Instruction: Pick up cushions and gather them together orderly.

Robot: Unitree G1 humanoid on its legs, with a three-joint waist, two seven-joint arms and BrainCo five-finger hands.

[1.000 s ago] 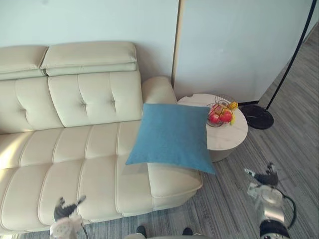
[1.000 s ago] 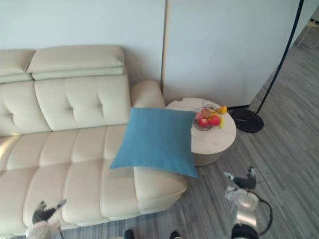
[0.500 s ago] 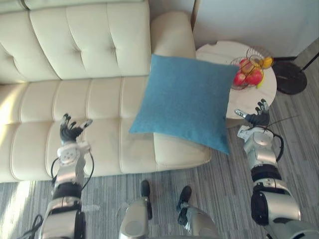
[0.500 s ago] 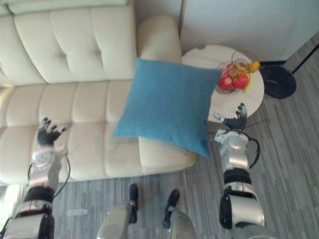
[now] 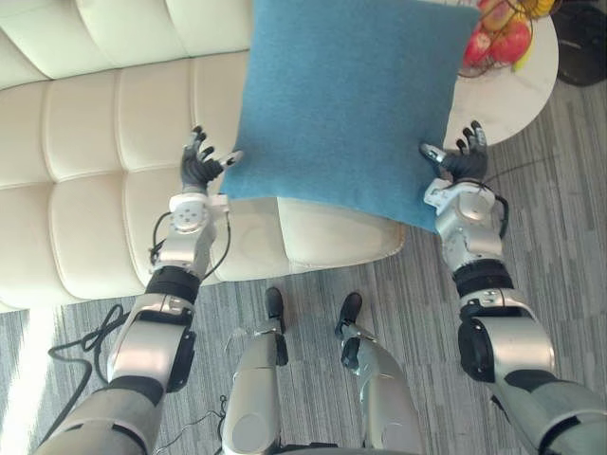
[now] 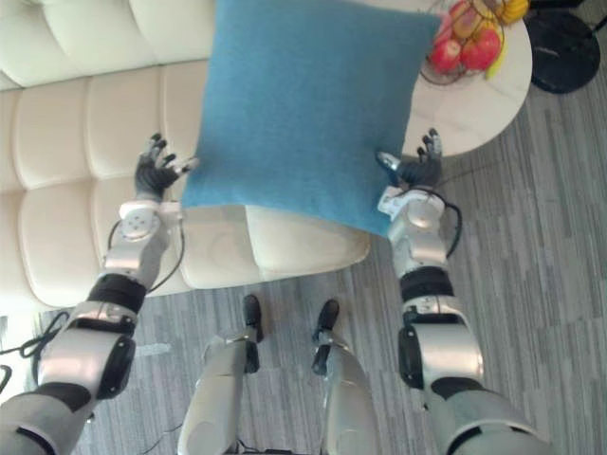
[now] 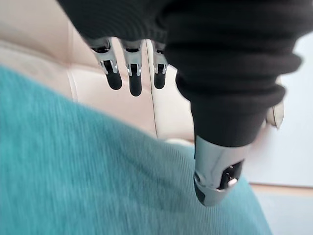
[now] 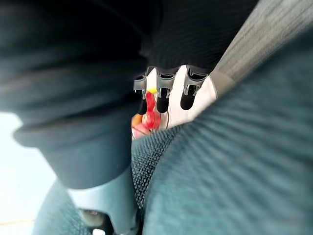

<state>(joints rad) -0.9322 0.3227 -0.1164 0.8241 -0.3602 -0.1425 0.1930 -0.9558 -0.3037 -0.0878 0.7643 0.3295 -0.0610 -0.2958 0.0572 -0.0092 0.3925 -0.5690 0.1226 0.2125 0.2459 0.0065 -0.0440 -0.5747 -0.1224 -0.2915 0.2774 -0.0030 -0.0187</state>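
Both arms reach forward, one to each side of the cushion. The left hand holds its fingers straight and spread, thumb at the lower left corner of the blue cushion. The right hand, fingers likewise splayed, sits against the lower right edge. There is one cushion, lying tilted over the end of one cream sofa. Beyond it stands one round white table, with one pile of fruit on it.

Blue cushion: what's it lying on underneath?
Past the blue cushion, the cream sofa shows at its lower edge and a round table at one corner. What lies directly beneath the cushion is covered.
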